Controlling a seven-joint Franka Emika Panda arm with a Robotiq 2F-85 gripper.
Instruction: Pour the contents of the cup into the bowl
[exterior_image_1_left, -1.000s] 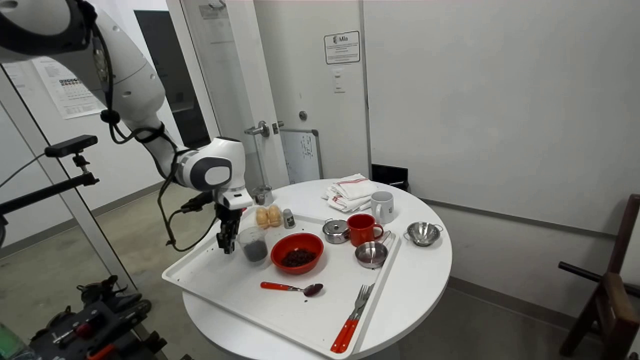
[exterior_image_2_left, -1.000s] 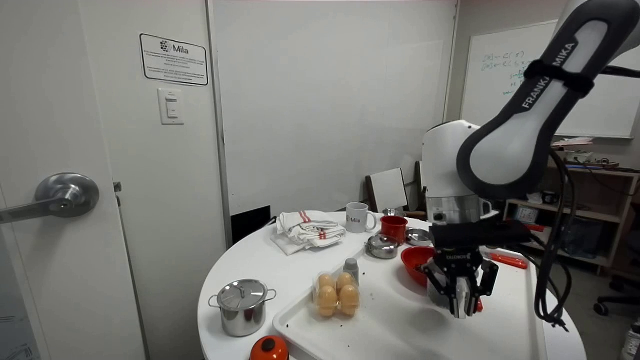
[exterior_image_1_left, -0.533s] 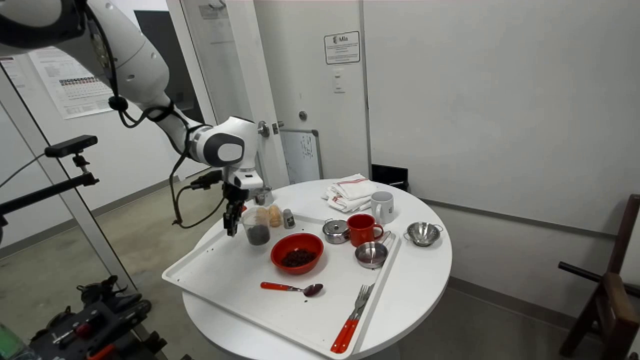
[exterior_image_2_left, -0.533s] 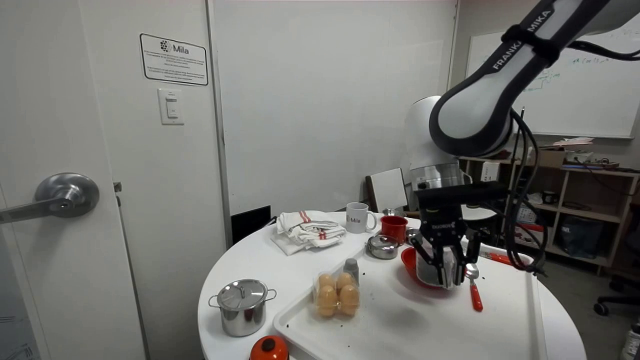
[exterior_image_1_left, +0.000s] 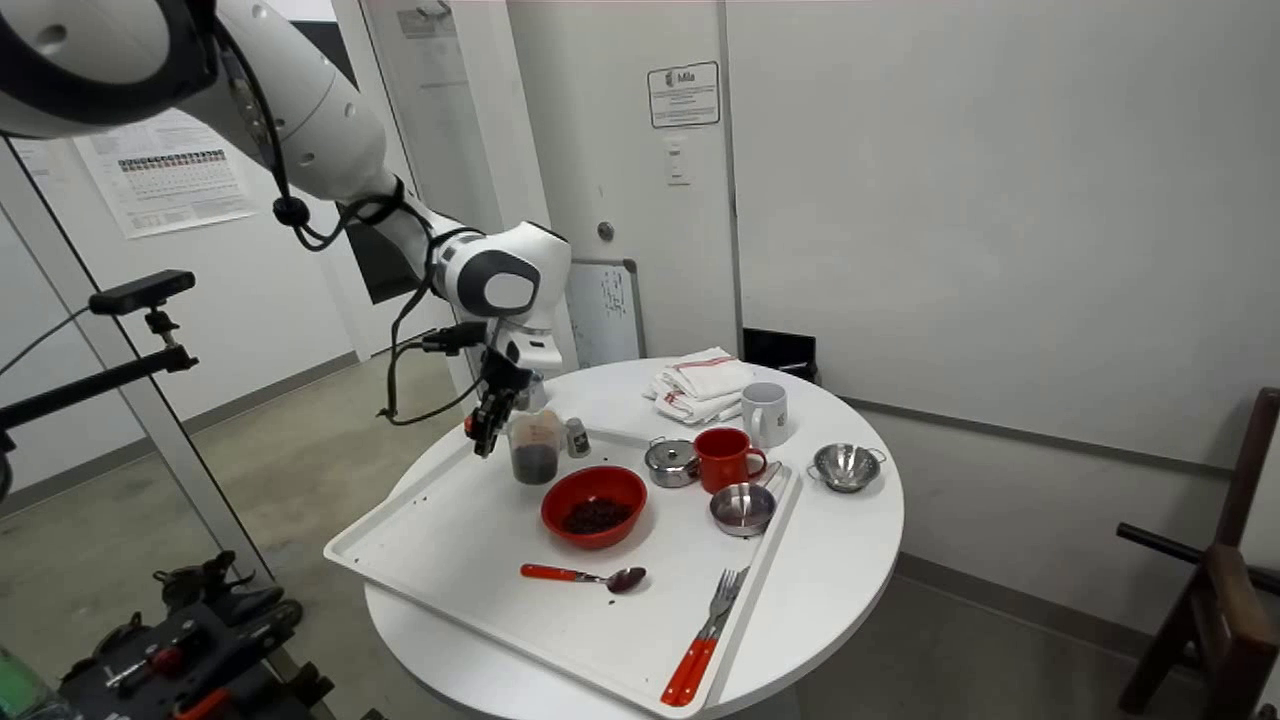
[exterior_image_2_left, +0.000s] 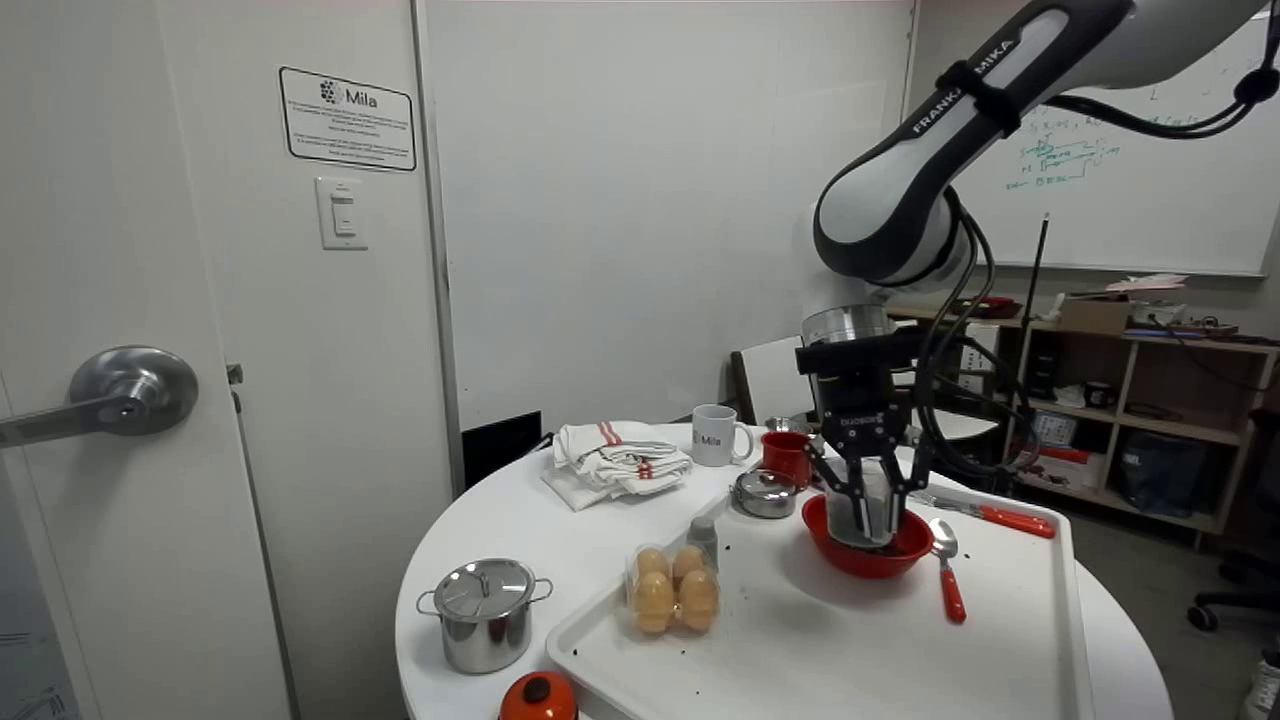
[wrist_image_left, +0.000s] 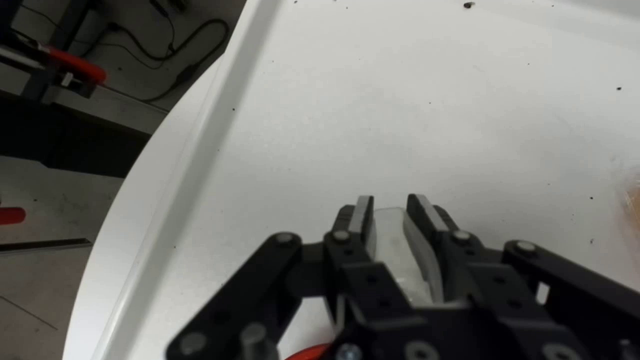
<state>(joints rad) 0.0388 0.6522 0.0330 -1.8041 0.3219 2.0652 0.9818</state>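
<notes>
Gripper (wrist_image_left: 391, 214) and cup (exterior_image_1_left: 534, 462) sit farther right and slightly higher in an exterior view than half a second ago; the red bowl (exterior_image_1_left: 598, 541) keeps its place. Fingers (wrist_image_left: 424, 215) are clenched on a pale, see-through part of the cup, visible between them at lower centre of the wrist view. Cup: transparent upper wall, dark grey lower part, close to upright. Position: near the bowl, up and left of it in the frame; in an exterior view the cup (exterior_image_2_left: 842, 515) overlaps the bowl at lower right. Whether it is over the rim: cannot tell.

Bowl holds dark lumps (exterior_image_1_left: 597, 515). On the white tray (exterior_image_1_left: 440, 570) the spoon (exterior_image_1_left: 582, 576) lies below the bowl in the frame, red handle to the left; fork (exterior_image_1_left: 684, 672) and knife (exterior_image_1_left: 706, 668) lie side by side near the bottom edge. Lidded pot (exterior_image_1_left: 672, 465), red mug (exterior_image_1_left: 722, 462) and shallow steel pan (exterior_image_1_left: 743, 508) are grouped right of the bowl. Egg pack (exterior_image_2_left: 675, 600) and grey shaker (exterior_image_2_left: 703, 540) stand together at lower centre of an exterior view.
</notes>
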